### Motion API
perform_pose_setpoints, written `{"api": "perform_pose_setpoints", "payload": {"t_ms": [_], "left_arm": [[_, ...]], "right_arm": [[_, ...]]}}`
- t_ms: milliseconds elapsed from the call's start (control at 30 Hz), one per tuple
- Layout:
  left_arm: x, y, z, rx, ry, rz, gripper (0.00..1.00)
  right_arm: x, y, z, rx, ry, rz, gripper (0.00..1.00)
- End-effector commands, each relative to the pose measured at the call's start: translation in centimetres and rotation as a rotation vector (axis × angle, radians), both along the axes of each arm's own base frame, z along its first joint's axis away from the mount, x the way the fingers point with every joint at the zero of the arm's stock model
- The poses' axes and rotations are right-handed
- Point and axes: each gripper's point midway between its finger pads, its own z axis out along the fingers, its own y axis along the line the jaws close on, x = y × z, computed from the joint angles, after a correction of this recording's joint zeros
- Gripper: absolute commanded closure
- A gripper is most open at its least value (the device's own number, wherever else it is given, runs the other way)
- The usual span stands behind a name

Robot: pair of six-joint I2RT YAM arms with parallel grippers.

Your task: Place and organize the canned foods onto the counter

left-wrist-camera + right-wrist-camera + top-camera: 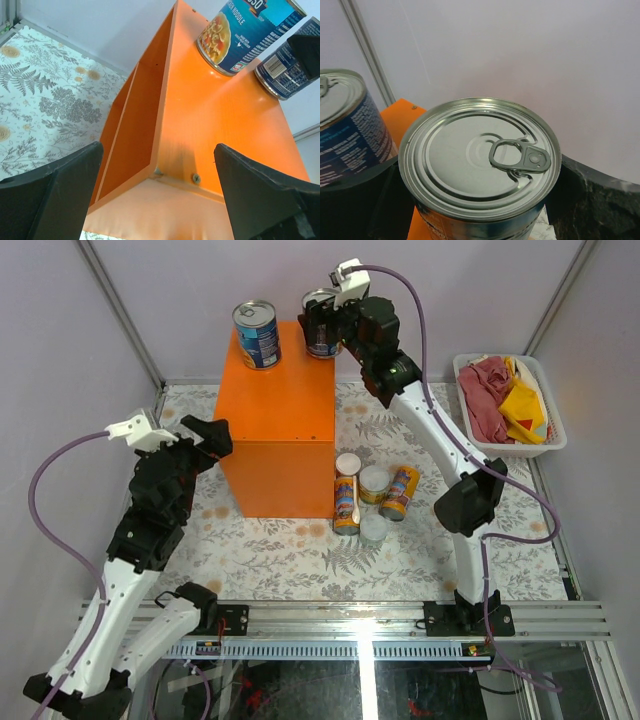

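Observation:
The orange counter [285,410] [220,125] stands at the back middle of the table. One blue-labelled can [257,335] [245,30] [345,125] stands upright on its back left. A second blue-labelled can [320,343] [282,75] [470,150] rests at the back right corner, and my right gripper [328,320] [477,200] is shut on its sides. My left gripper [212,432] [158,147] hovers open and holds nothing by the counter's near left corner. Right of the counter, on the table, are two yellow-orange cans [346,502] [399,492] and three short pale-lidded cans [373,480] [373,528].
A white basket [505,448] at the right back holds a red cloth [485,395] and a yellow cloth [525,405]. The table has a fern-patterned cover [280,550] [45,100]. White walls close in the back and sides.

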Motion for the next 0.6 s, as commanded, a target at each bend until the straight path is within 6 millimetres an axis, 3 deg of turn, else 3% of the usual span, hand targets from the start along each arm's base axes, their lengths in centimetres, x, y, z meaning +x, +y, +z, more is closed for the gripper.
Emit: {"api": "perform_pose_setpoints", "payload": {"t_ms": [0,300,567], "left_arm": [[1.8,-0.6,4.2,0.003,-0.142,-0.003,0.07],[6.5,-2.0,5.1,0.036,-0.183,0.016,0.06],[8.8,-3.3,5.4,0.074,-0.199,-0.008,0.06]], "right_arm": [[-5.9,-1.1,14.8,0.224,-0.326,0.054,1.00],[-5.9,0.4,13.6,0.223,-0.296,0.076,1.00],[-4.9,1.1,11.8,0.209,-0.252,0.069,1.00]]}}
